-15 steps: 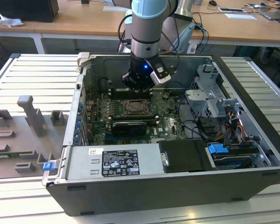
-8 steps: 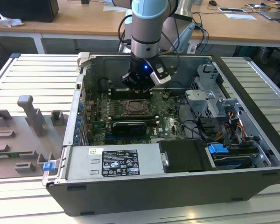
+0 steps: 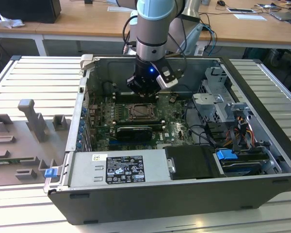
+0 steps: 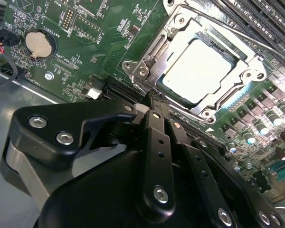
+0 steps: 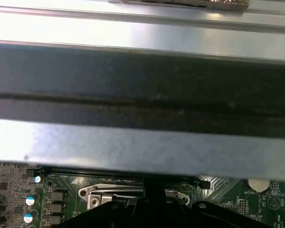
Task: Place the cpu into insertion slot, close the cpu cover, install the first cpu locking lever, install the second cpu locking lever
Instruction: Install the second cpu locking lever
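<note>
Cpu (image 4: pixel 197 71) sits under closed cpu cover (image 4: pixel 152 50), just beyond pressed-together fingers (image 4: pixel 154 111).

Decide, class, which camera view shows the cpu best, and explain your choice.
The second wrist view: the cpu lies seated in the insertion slot, its pale top framed by the closed cpu cover. The exterior view gives a small, dark socket below the gripper. The first wrist view catches the cover's edge.

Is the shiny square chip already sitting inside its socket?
Yes, in the second wrist view the cpu lies flat in the insertion slot, with the cpu cover closed around its edges.
</note>
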Controlling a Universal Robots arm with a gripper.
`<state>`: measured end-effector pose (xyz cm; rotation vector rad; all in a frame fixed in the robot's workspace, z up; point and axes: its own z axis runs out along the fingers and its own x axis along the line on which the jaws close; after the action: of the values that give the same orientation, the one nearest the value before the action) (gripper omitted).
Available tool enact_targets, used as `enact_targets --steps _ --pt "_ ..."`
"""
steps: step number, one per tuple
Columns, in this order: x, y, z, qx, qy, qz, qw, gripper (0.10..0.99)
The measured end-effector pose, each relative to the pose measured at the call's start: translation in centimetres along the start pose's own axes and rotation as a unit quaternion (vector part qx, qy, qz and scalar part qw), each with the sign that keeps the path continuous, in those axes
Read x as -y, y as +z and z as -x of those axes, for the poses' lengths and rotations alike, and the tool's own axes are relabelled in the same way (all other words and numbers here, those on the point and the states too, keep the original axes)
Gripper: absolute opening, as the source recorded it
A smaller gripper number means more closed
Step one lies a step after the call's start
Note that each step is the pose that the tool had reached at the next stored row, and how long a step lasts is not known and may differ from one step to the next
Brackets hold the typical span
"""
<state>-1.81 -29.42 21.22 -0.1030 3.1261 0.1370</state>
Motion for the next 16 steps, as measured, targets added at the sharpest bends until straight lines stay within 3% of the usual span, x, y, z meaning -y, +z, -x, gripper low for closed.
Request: enact_targets --steps 10,15,16 --pt "0.51 -0.15 -0.03 -0.0001 0.0 -0.0001 1.0 0.106" --pt "0.43 -1.03 -0.03 0.0 0.0 0.0 1.0 0.106" --pt "0.37 -1.7 -0.02 0.0 0.0 0.0 1.0 0.106"
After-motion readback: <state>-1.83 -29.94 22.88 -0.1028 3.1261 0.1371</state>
